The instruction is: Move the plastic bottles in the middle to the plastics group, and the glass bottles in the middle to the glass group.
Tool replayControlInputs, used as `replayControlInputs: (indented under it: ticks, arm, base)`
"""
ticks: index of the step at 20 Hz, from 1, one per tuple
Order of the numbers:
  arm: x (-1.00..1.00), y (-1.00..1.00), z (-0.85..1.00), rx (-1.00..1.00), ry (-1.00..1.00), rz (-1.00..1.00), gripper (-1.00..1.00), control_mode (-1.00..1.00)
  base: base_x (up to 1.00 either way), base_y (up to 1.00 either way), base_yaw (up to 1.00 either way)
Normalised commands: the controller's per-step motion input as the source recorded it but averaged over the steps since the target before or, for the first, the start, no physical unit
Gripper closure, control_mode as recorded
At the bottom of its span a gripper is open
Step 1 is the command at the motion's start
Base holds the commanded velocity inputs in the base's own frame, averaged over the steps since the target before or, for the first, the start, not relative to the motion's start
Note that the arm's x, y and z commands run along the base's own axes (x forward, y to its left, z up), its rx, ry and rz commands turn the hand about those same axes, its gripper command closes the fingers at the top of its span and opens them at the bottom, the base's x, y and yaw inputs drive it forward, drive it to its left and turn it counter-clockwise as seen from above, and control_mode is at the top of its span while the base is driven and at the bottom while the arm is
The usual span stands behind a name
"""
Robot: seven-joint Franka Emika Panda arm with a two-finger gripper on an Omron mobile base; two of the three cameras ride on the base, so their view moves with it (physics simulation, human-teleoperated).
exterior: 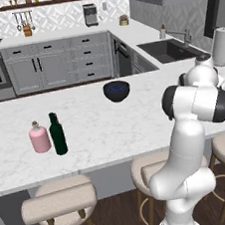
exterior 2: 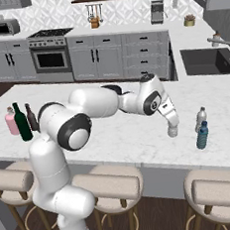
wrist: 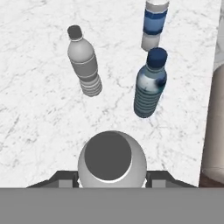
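Blue bottle [wrist: 150,84] stands upright on the marble counter [exterior 2: 113,132], right of centre in the hand view. It is near the clear greyish bottle [wrist: 85,62], which sits upper left of it. In the right base view they stand as a pair at centre right, but this half of the task is not done yet. The green bottle [exterior 2: 22,122] is at the far left with the pink flask [exterior 2: 11,121] and brown bottle [exterior 2: 31,117]. The gripper [exterior 2: 173,130] hangs low over the counter just left of the pair. A pale round object with a grey top [wrist: 111,158] sits between its fingertips, and I cannot tell whether the jaws clamp it or merely flank it. The main risk is a sideways swing clipping the blue bottle. It is light and close to the counter edge at the frame's right, so it could topple, roll off, or knock the blue-labelled bottle [wrist: 154,24] behind it.
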Motion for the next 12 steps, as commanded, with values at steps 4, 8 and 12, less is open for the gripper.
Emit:
replayControlInputs:
  ticks: [4,8,12]
  arm:
    - [0.00,-0.45,0.13,0.00,0.04,-0.07,1.00,-1.00]
    - [-0.01,-0.41,0.04,0.00,0.05,-0.08,1.00,-1.00]
    - [-0.03,-0.10,-0.02,0.00,0.04,-0.06,1.00,-1.00]
  base:
    - [0.00,0.00,0.00]
    - [0.00,0.00,0.00]
    - [0.00,0.00,0.00]
